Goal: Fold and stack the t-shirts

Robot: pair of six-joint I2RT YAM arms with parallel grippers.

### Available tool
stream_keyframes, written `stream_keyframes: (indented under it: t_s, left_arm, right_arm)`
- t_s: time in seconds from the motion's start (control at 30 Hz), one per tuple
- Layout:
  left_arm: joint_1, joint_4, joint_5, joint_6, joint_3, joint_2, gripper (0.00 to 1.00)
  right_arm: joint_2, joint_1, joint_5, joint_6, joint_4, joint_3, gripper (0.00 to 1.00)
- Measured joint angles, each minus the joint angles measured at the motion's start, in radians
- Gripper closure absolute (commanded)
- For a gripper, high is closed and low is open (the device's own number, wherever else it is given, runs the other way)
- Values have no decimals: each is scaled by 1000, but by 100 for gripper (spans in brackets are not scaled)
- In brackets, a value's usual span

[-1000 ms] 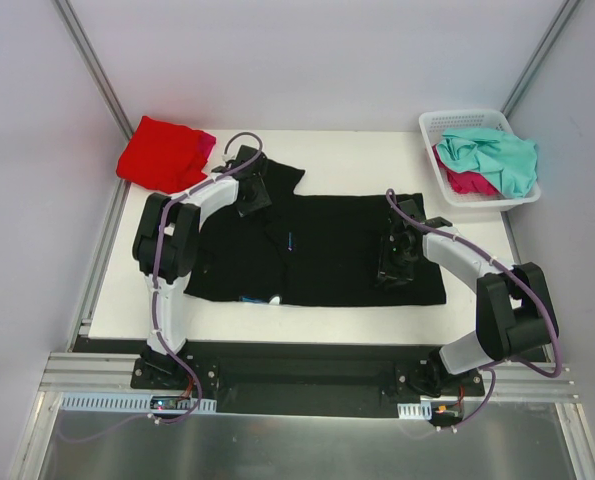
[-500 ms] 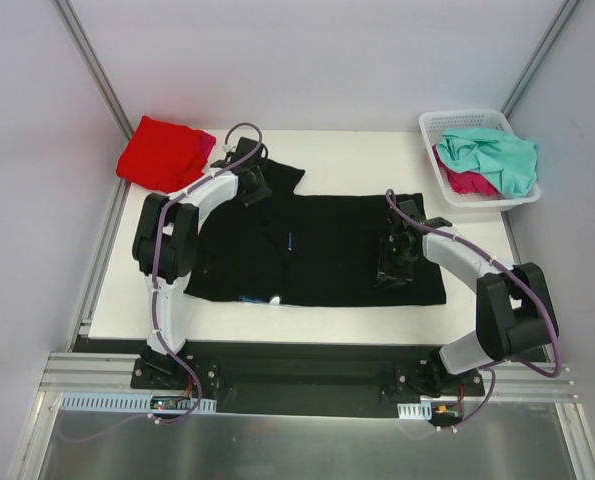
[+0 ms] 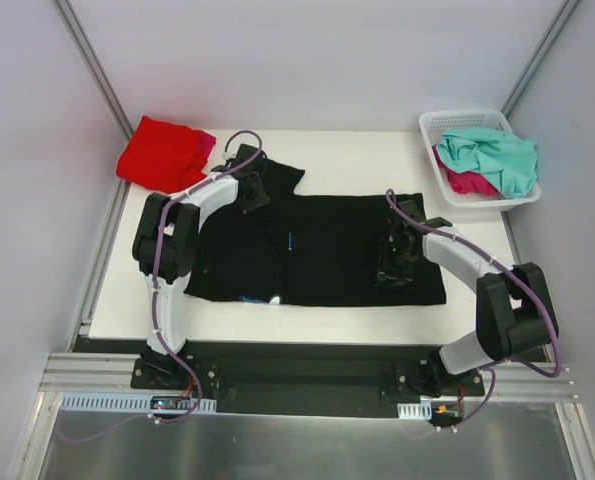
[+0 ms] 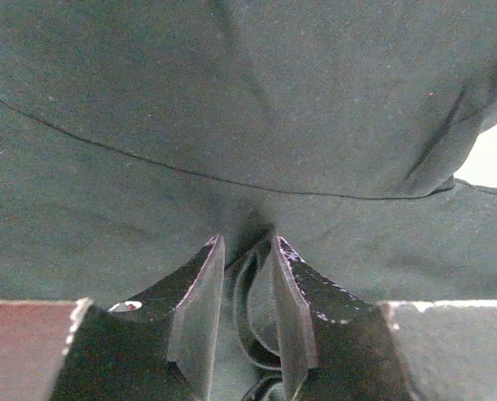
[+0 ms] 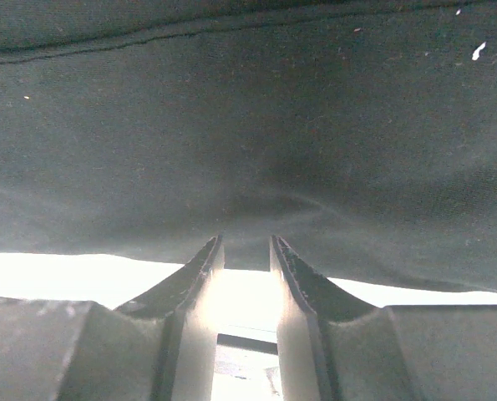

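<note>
Black cloth fills both wrist views, so little else shows there; the one black shirt (image 3: 317,250) lies spread across the middle of the table (image 3: 357,160); the left gripper (image 4: 246,244) is closing on a fold of it near the far sleeve; the right gripper (image 5: 246,246) is part open near its edge; one red shirt (image 3: 162,152) sits folded at the far left corner, a pink edge (image 3: 209,145) peeking out beneath; one basket (image 3: 432,125) holds one teal shirt (image 3: 492,155) over one half-buried pink shirt (image 3: 467,183).
</note>
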Motion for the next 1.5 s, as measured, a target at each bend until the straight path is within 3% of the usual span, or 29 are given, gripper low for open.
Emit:
stream_keyframes:
  t_s: [0.17, 0.33, 0.53, 0.9, 1.23, 1.5]
  left_arm:
    - [0, 2, 0, -4, -19, 0, 73]
    - [-1, 2, 0, -11, -30, 0, 80]
    - [-2, 2, 0, -15, -30, 0, 78]
    - [-9, 31, -7, -21, -31, 0, 100]
    - [-14, 84, -14, -23, -84, -15, 100]
    - [-14, 34, -70, 4, -151, -196, 100]
  right_arm:
    - [0, 0, 0, 0, 0, 0, 68]
    - [0, 0, 0, 0, 0, 0, 68]
    - [0, 0, -2, 0, 1, -2, 68]
    - [0, 0, -20, 0, 3, -6, 68]
    - [-2, 0, -25, 0, 3, -6, 68]
    - [-11, 7, -29, 1, 4, -6, 68]
